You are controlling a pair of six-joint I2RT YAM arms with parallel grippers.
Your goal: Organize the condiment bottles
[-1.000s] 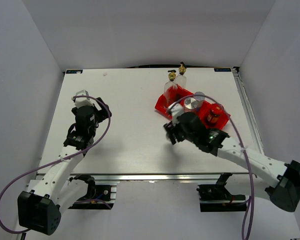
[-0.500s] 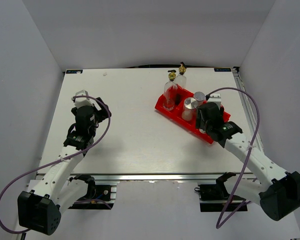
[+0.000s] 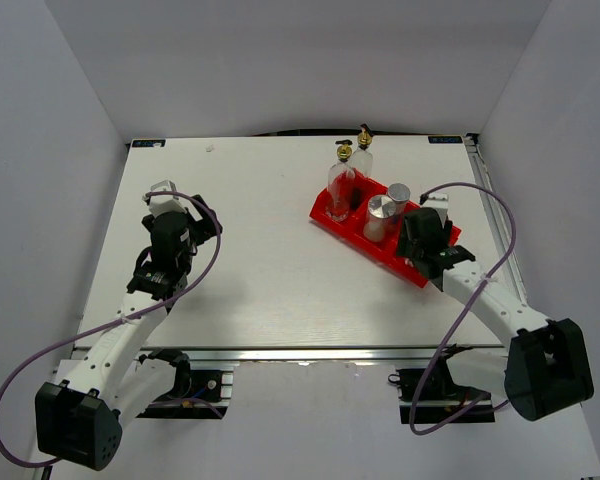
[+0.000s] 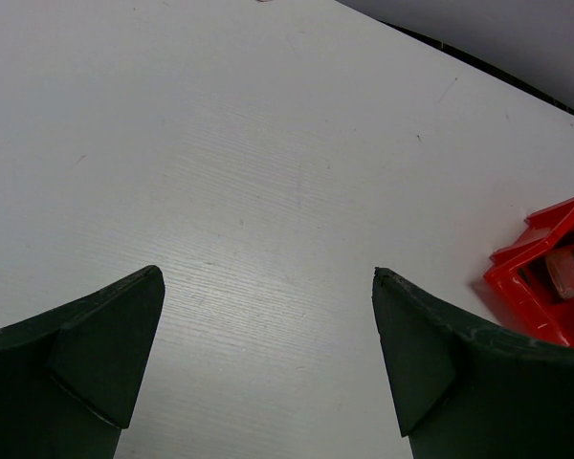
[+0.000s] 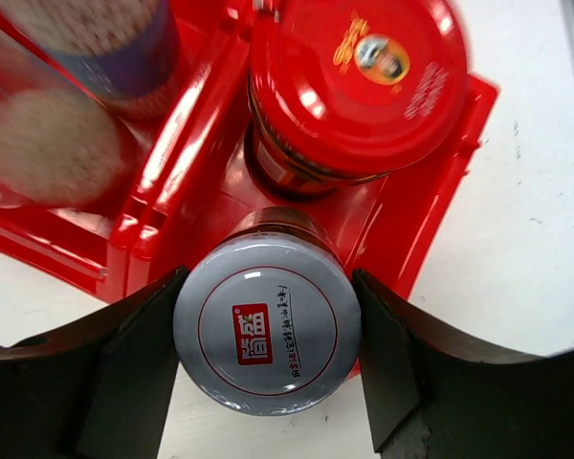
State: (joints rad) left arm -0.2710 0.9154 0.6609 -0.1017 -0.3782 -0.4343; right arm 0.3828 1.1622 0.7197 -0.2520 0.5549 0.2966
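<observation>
My right gripper is shut on a dark jar with a grey lid, one finger against each side of the lid. It holds the jar over the right end of the red tray, just in front of the red-lidded jar. Two silver-capped shakers stand in the middle compartment. One clear spouted bottle stands in the left compartment, and the other is there too, behind the first. In the top view my right gripper hides both jars. My left gripper hangs open over bare table.
The red tray lies slanted at the table's back right, near the right edge rail. Its left corner shows at the right of the left wrist view. The left gripper is at the table's left side.
My right arm has swung from the front left of the tray to its right end, carrying the grey-lidded jar. The left arm has not moved.
</observation>
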